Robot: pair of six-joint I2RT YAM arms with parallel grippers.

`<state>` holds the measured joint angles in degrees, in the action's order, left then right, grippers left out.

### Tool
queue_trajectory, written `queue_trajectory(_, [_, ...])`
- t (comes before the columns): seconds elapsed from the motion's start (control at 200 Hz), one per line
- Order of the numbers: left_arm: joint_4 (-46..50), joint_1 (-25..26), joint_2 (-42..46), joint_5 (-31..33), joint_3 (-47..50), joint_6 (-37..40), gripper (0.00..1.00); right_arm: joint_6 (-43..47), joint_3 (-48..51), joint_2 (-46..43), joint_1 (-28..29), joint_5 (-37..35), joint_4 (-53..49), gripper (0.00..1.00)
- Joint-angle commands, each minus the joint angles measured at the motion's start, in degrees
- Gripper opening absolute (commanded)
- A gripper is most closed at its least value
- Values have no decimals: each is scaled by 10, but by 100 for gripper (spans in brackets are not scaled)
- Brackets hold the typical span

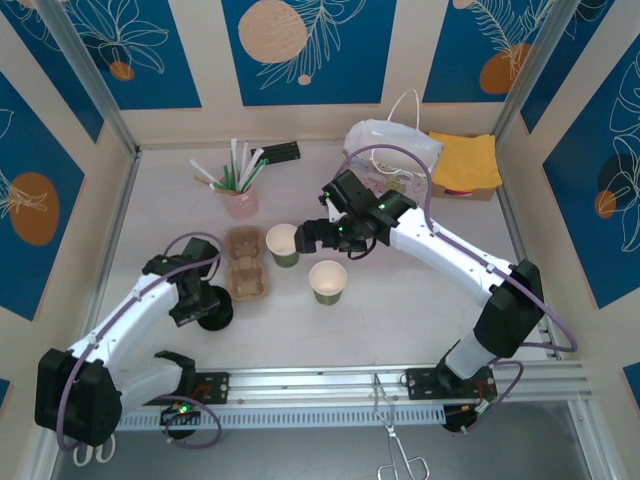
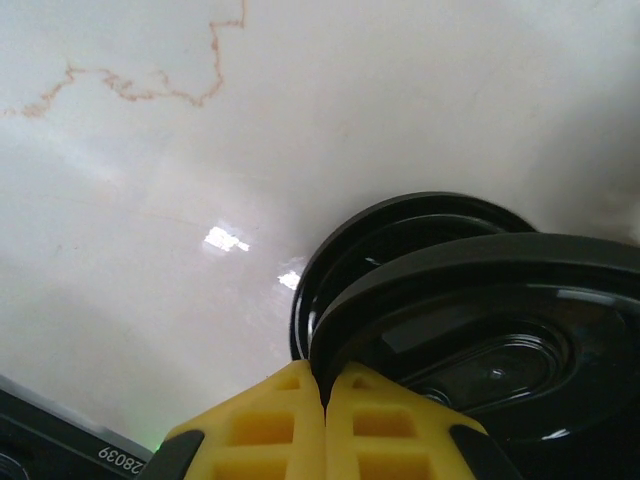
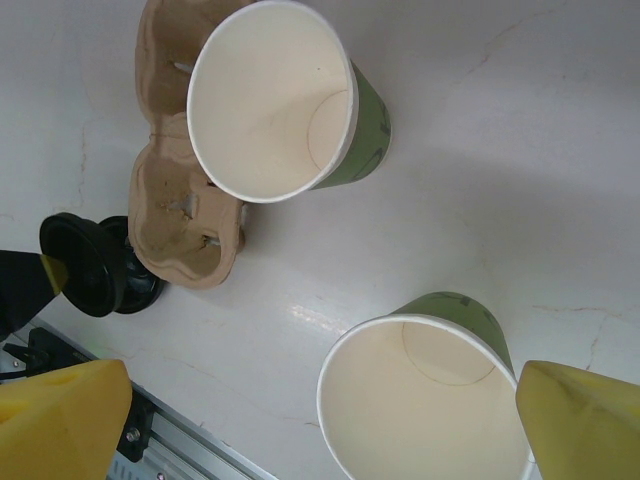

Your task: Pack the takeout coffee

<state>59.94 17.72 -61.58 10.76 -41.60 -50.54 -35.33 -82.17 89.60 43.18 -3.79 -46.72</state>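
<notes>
White desk, lidding step.
Left fingers pinch a lid; right fingers gape over the cups. Next, I reckon: seat it squarely on one.

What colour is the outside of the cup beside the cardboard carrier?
Green; the cup shows best in the right wrist view.
</notes>
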Motion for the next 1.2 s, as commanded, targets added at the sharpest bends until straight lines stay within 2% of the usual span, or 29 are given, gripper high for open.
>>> queue_trajectory(0.0, [31, -8, 17, -18, -31, 8, 2, 12, -21, 4, 4, 15, -1, 99])
queue_trajectory(0.175, [10, -11, 40, -84, -60, 18, 2, 20, -30, -2, 3, 27, 4, 99])
queue_trajectory(0.38, [-10, -17, 42, -150, -86, 18, 1, 25, -33, -16, 3, 93, 43, 100])
queue_trajectory(0.65, [-130, -23, 57, -299, -79, -17, 1, 0, -23, -33, -3, 181, 105, 96])
queue_trajectory(0.845, [-237, -29, 58, -385, -69, -65, 1, -69, 15, -53, -38, 273, 190, 90])
queue_trajectory(1.005, [-292, -34, 55, -421, -69, -78, 2, -165, 59, -53, -70, 360, 301, 79])
queue_trajectory(1.195, [-374, -41, 66, -467, -52, -96, 2, -268, 83, -27, -77, 420, 407, 76])
